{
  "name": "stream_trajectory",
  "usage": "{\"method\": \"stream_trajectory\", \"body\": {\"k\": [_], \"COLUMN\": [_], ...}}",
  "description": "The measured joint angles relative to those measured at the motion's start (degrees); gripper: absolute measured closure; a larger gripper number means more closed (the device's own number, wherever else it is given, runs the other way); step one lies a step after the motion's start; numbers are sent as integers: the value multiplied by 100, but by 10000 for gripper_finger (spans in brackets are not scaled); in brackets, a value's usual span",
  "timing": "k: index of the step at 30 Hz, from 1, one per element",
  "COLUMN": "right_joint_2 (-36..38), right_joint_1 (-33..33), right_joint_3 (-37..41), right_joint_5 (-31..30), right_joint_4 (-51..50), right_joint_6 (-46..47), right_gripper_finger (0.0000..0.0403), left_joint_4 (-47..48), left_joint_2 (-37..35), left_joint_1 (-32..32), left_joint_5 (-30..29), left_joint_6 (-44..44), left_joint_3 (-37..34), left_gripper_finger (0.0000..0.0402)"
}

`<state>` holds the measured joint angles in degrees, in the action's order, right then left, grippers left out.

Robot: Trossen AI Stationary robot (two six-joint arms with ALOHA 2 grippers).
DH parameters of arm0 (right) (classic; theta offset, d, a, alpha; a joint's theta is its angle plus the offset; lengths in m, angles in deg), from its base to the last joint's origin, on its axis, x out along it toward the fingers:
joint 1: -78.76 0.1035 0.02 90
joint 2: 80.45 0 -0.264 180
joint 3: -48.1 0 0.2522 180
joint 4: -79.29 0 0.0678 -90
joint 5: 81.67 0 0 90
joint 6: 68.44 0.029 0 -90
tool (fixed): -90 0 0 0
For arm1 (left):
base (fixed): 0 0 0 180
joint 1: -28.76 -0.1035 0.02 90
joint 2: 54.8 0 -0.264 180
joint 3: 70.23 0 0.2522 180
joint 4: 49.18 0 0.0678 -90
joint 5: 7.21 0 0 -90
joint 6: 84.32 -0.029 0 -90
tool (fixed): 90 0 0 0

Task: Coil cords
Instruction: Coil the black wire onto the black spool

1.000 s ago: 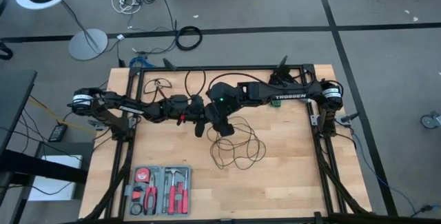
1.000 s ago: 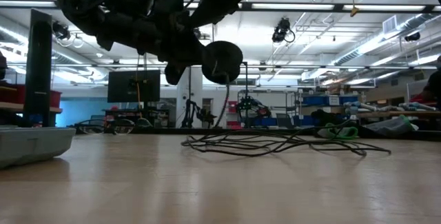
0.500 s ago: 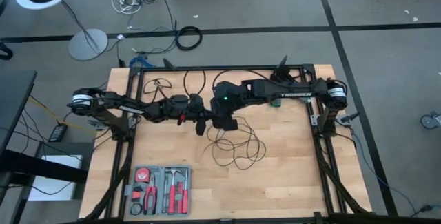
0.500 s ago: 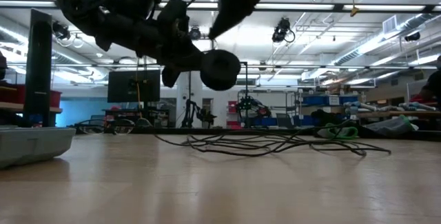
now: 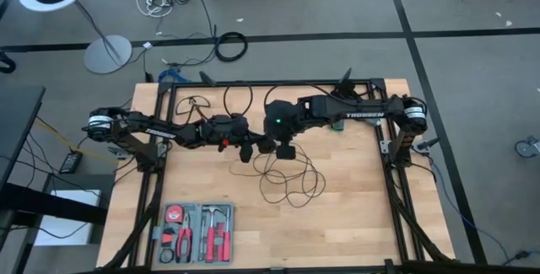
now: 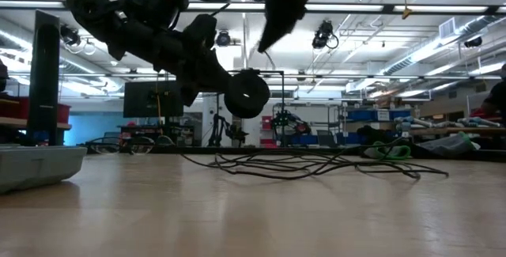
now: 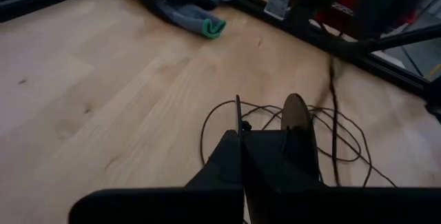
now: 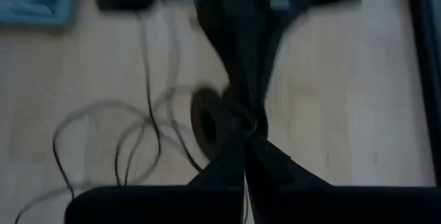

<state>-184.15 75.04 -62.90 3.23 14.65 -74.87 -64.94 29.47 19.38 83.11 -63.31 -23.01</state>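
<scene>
High view: long, very thin black cord [image 5: 291, 181] lies in loose, uneven loops mid-table, nearer the back edge, so coiling looks barely begun with most cord left to gather. Left gripper [image 6: 229, 99] holds the cord's small round black disc-shaped puck [image 6: 246, 93] clamped, raised above the wood. Right gripper [image 5: 285, 150], fingers together just beside it, pinches a cord strand, apparently.

Both arms extended inward, meeting mid-table above the surface.
Left gripper [image 5: 245, 149] reaches in from the left, fingers closed. Right gripper [image 5: 284, 149] comes from the right, wrist pitched downward, fingers closed, just beside the left.
</scene>
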Motion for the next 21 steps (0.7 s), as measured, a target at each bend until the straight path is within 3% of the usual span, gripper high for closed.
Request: {"method": "stream_trajectory", "body": {"k": [4,12,21], "right_joint_2": [2,22,22], "right_joint_1": [-20,-46,-11], "right_joint_3": [253,854,1435], "right_joint_5": [-292,-293,-192], "right_joint_4": [-105,-140,714], "right_joint_6": [303,606,805], "right_gripper_finger": [403,395,374], "left_joint_4": [-2,116,383], "left_joint_2": [-77,-579,-951], "left_joint_1": [0,2,0], "left_joint_5": [-11,-209,-540], "left_joint_6": [-108,-282,-429], "left_joint_3": [-4,-2,-4], "left_gripper_finger": [402,402,402]}}
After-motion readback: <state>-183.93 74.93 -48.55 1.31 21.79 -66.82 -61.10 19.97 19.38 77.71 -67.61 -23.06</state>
